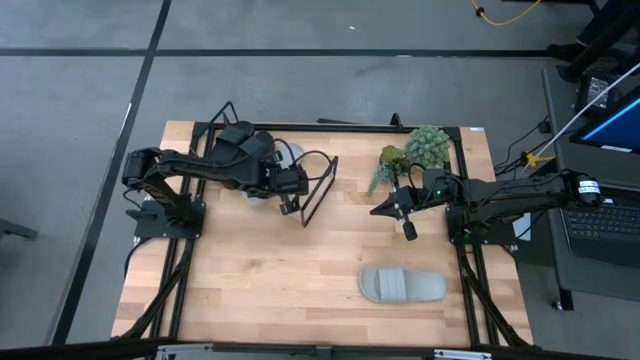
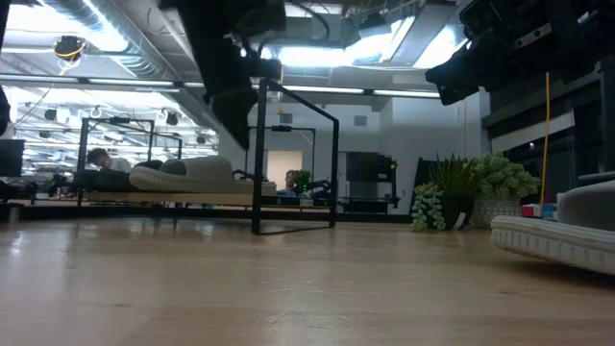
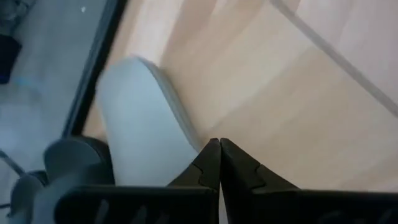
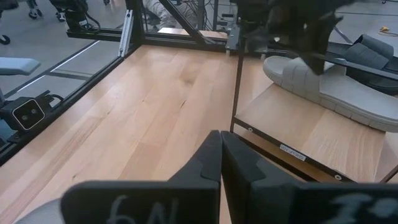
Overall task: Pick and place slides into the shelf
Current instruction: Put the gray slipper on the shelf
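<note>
Nearest the bench's front edge, toward its right-hand corner: one light grey open-toe slide sandal [image 1: 402, 286] with a wide strap, lying flat on the pale wooden tabletop [image 1: 260, 280], lengthwise along that edge, well apart from both arms. Seen again at the right border of the low view as a ribbed grey sole [image 2: 555, 240].

Farther in, by the right edge: right gripper [image 1: 408, 231] on a dark jointed arm, hanging over bare wood, fingers [image 4: 214, 163] pressed together on nothing. Just behind it, at the back right corner — a small green leafy plant in a pot [image 1: 415, 152].

Across the middle toward the back left: low shelf [image 1: 318, 188] of light plank and thin black wire, its rectangular end loop [image 2: 296, 159] standing upright. Left gripper [image 1: 291, 206] over the shelf near that loop, fingers [image 3: 211, 163] shut tight tip to tip, holding nothing — a second light grey slide [image 3: 143, 124] lying on the plank just beside the tips, clearly visible on the board in the right wrist view [image 4: 329, 87]. Under the left arm, a dark slide strap [image 4: 372, 48] partly showing beyond the grey one; the rest hidden.
</note>
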Available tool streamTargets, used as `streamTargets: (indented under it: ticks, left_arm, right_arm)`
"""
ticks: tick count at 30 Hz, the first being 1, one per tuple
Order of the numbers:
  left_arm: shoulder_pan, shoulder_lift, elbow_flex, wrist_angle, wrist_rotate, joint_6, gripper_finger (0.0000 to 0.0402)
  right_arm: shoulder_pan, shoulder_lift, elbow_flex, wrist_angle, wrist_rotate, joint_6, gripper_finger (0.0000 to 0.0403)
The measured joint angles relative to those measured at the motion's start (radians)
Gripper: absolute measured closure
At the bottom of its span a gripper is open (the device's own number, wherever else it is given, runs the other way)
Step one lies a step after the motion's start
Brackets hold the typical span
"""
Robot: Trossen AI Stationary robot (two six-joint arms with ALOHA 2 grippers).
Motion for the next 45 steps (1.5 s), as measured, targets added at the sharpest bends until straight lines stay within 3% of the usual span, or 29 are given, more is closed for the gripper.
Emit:
streamTargets:
  ticks: [8,16,23,27,32,37,45]
  left_arm:
    - [-0.048,-0.076,0.114,-0.025,-0.104,0.131,0.0401]
    - [-0.136,-0.094,0.195,0.026,-0.098,0.314,0.0401]
    - [-0.265,-0.093,0.098,0.281,-0.081,0.367,0.0401]
    - [-0.353,-0.093,0.033,0.483,-0.069,0.418,0.0401]
    - [-0.422,-0.093,-0.065,0.660,-0.087,0.451,0.0401]
    - [-0.454,-0.093,-0.154,0.685,-0.125,0.351,0.0401]
    - [-0.507,-0.114,-0.257,0.681,-0.187,0.250,0.0401]
  right_arm:
    - [0.000,0.000,0.000,0.000,0.000,-0.001,0.0397]
    - [0.001,0.000,0.000,-0.004,0.000,0.053,0.0397]
    - [0.001,-0.011,0.025,-0.118,0.021,0.103,0.0397]
    - [0.000,-0.014,0.134,-0.319,0.128,0.154,0.0397]
    - [0.031,-0.014,0.287,-0.562,0.135,0.213,0.0397]
    - [0.150,-0.023,0.344,-0.807,0.237,0.410,0.0399]
    - [0.474,-0.056,0.325,-0.884,0.466,0.812,0.0401]
